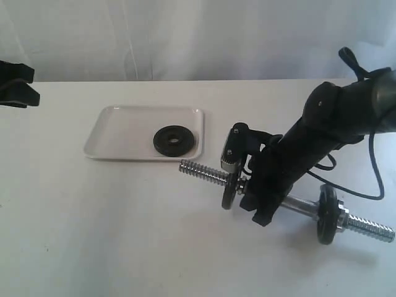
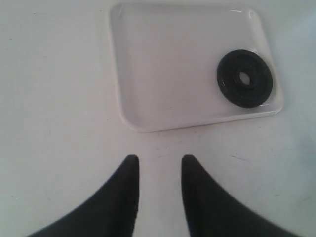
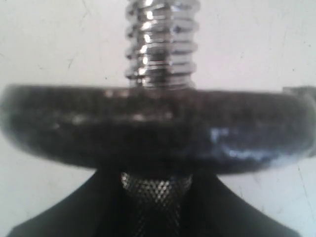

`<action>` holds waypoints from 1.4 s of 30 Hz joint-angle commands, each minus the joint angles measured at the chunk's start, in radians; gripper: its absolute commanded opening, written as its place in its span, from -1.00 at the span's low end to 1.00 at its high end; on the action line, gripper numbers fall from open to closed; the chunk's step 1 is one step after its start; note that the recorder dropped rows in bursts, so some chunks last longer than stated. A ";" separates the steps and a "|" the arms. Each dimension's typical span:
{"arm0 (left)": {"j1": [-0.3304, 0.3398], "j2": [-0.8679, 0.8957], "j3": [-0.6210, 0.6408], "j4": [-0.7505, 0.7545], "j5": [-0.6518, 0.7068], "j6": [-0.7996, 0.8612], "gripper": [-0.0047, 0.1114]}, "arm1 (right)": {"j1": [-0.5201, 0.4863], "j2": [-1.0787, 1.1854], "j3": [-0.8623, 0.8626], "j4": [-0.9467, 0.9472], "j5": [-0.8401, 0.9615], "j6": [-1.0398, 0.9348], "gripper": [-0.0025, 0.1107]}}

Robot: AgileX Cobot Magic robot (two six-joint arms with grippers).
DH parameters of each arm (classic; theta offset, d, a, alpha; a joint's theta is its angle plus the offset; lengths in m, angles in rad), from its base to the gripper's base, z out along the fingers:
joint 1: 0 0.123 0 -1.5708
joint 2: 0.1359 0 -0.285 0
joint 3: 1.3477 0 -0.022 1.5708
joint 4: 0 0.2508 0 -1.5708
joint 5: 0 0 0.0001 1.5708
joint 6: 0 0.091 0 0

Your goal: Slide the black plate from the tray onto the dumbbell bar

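plate [image 1: 174,140] lies in tray [image 1: 124,129], near-right corner. right gripper [image 1: 257,201] clamps bar [image 1: 201,172] handle beside a mounted plate. left gripper [image 2: 159,163] open, empty, left of tray. best: pinch plate's rim, keep hole clear.

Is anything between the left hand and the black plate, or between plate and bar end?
Nothing visible: only bare table and the tray rim separate the left hand from the black plate, and the dumbbell bar end nearest it is bare.
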 commanded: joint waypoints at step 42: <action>-0.130 0.319 -0.118 -0.420 -0.007 0.440 0.27 | -0.012 -0.175 -0.019 0.179 -0.015 -0.182 -0.96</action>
